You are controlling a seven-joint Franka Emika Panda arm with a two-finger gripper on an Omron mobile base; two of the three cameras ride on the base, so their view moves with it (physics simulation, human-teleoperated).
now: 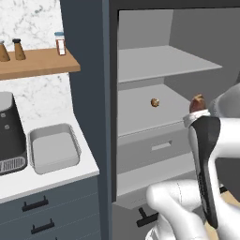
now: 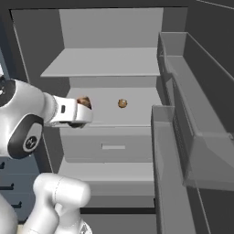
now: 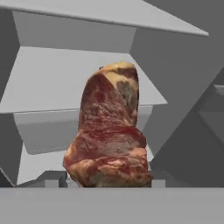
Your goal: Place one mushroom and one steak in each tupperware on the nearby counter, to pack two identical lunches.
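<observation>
Steak [image 3: 109, 131] stands gripped between the jaws.

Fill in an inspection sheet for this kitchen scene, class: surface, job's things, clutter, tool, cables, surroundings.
Surface: white counter, left of the open fridge.
Job's things: tupperware on the counter, nothing inside; steak in the tool; mushroom on the middle fridge shelf.
Clutter: coffee machine beside the tupperware; bottles on wooden wall shelf.
Tool: shut on the steak, in front of the fridge shelf.
Cables: nothing seen.
Surroundings: marble wall, dark drawer fronts.
</observation>
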